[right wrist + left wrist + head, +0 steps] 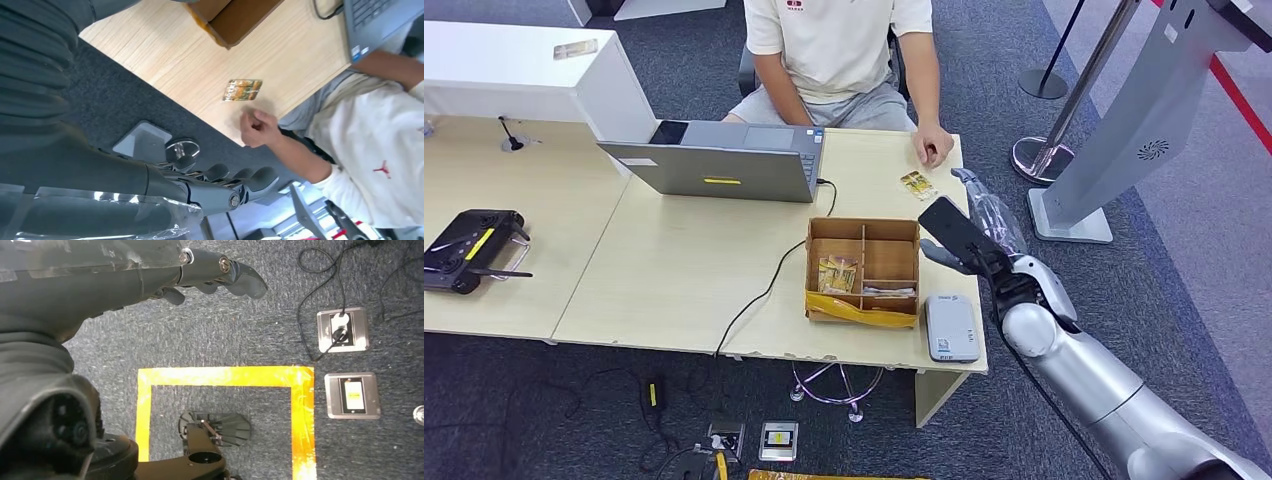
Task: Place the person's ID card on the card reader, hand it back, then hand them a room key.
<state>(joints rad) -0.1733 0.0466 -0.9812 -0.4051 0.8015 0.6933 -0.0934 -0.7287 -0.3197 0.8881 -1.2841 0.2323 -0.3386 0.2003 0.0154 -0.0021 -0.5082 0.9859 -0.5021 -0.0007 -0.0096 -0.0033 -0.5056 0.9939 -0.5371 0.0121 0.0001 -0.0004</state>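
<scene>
Cardboard box [894,232], 4 compartments: cards [837,274] front-left.

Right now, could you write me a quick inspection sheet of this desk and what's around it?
Surface: pale wooden table.
Job's things: card lying by the person's hand; card reader at the table's near edge; cardboard box with cards in its compartments.
Clutter: laptop, black controller.
Hands: right hand raised beside the table, holding nothing; left hand hanging over the carpet, empty.
Cables: laptop cable running off the table edge.
Surroundings: barrier posts, floor sockets, yellow floor tape.
</scene>
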